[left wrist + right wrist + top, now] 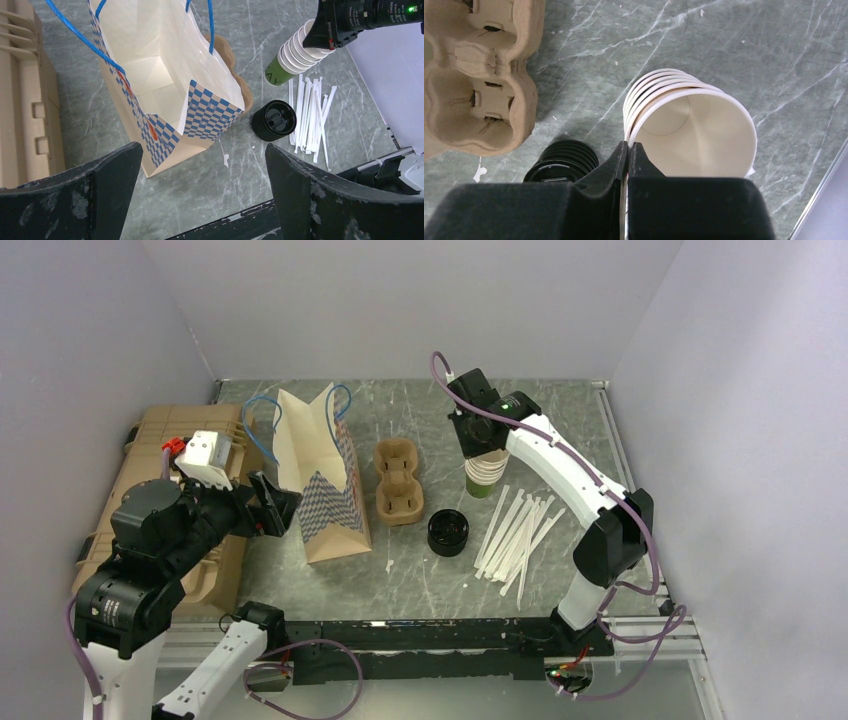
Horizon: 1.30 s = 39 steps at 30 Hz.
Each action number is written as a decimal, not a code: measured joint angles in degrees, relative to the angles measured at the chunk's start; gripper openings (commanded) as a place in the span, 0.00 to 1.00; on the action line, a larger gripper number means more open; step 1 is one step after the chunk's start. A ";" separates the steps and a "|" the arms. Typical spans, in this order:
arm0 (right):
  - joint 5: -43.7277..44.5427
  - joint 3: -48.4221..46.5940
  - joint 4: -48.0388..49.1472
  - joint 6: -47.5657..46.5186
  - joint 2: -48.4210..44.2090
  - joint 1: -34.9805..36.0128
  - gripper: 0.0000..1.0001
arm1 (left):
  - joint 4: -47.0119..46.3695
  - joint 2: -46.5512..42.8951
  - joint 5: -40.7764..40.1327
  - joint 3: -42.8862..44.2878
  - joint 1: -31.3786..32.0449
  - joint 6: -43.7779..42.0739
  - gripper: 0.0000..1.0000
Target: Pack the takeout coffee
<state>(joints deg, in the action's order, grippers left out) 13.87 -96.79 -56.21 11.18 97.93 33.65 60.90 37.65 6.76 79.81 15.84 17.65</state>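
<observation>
The right hand (628, 150) pinches the rim of the top cup (696, 132), presumably to peel it off the stack (644, 90); the left hand (201, 152), spread wide, hovers at 8 o'clock of the bag (155, 65).

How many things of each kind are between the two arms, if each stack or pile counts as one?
paper bag: 1
cup carrier: 1
stack of paper cups: 1
stack of black lids: 1
pile of straws: 1
Total: 5
</observation>
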 measured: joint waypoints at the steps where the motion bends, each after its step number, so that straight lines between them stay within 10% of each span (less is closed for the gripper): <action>1: 0.04 0.00 -0.02 0.02 0.00 0.00 0.00 | 0.02 0.02 0.00 0.00 0.00 -0.02 0.99; 39: 12.92 -22.56 -10.40 -0.79 -2.08 7.76 0.00 | 0.09 0.07 -0.11 -1.75 0.00 -0.02 0.99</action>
<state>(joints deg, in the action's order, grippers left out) 26.79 -119.35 -66.61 10.39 95.85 41.41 60.99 37.71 6.66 78.06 15.84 17.63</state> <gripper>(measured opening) 0.029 0.994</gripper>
